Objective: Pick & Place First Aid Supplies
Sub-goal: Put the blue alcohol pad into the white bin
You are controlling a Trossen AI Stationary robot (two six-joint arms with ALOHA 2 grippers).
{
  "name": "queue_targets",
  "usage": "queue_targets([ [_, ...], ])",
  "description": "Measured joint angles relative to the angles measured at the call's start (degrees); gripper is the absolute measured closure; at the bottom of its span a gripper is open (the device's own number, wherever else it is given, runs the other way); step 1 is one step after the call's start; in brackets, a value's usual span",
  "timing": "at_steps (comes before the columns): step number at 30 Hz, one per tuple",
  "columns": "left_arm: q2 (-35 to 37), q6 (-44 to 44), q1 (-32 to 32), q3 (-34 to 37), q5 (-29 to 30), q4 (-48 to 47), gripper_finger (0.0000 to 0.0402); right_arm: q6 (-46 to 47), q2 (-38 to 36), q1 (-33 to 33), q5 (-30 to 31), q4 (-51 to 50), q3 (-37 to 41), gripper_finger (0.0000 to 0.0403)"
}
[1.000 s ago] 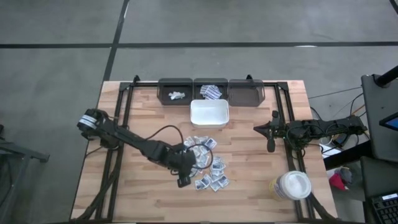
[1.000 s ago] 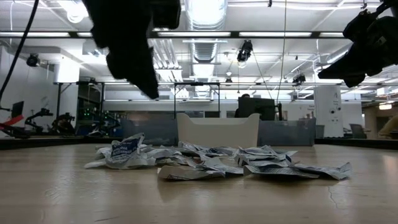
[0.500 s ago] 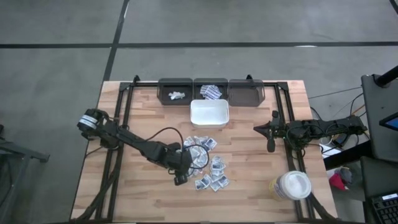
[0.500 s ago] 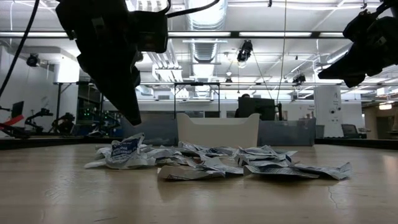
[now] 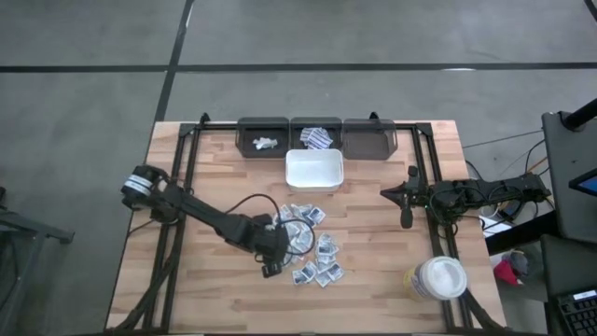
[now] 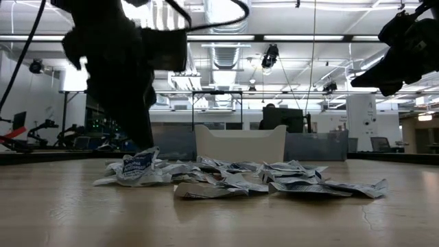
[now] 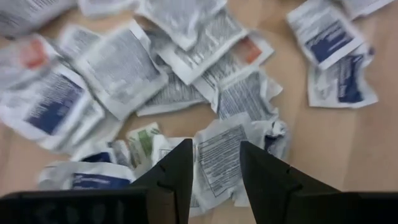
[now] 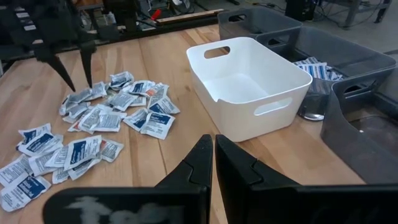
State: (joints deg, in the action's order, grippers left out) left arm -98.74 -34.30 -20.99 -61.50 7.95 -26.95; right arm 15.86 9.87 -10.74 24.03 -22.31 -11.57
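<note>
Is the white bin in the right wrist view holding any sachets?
No, the white bin shows a bare floor inside; the sachets lie on the table beside it.

In the left wrist view the sachets (image 7: 118,74) at 9 to 11 o'clock are blurred and print can't be read; several are cut off by the frame edge. From above, the left gripper (image 5: 271,265) hides part of the pile. Low view: white bin (image 6: 240,143) base is hidden behind sachets, and the left arm is just a dark blurred mass.
</note>
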Motion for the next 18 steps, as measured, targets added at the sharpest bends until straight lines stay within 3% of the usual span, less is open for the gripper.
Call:
queue_targets([
  [7, -3.52, -0.16, -0.02, 0.02, -2.94, 1.57, 0.0276, 0.02, 0.00, 0.00, 0.00, -0.08, 0.00, 0.0385],
  [18, -2.74, -1.30, 0.04, -0.19, -3.41, 1.38, 0.0276, 0.02, 0.00, 0.01, 0.00, -0.22, 0.00, 0.0385],
])
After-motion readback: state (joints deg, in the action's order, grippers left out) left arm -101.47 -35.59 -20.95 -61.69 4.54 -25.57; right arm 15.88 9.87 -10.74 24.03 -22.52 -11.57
